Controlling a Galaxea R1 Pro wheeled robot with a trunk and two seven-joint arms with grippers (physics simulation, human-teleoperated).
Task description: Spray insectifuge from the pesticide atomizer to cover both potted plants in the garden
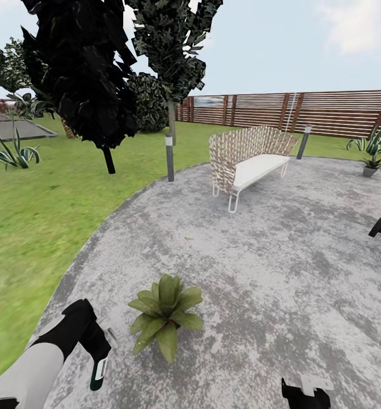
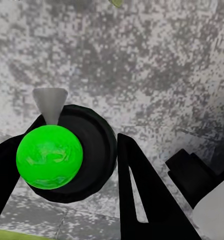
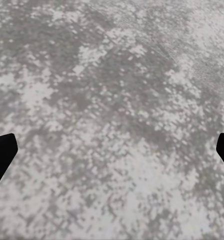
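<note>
Beside the plant point(image 1: 166, 319) on the patio point(image 1: 281, 267), the left gripper point(image 1: 97, 357) pinched the atomizer point(image 1: 99, 370), which hung just left of the leaves. The right gripper point(image 1: 305, 393), well right of the plant, stood spread and empty. Spraying seemed in hand; next, the nozzle point(image 2: 50, 103) likely needed turning toward the plant.

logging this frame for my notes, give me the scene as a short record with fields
setting: round stone patio with lawn around it, wooden fence behind
left gripper: shut on the spray bottle, held beside the plant
spray bottle from the wrist: green round end between the fingers
potted plant: low leafy rosette on the patio, just in front of the robot
right gripper: open, holding nothing, over bare stone
other things: wicker bench, grey lamp post, spiky plant in a pot
</note>
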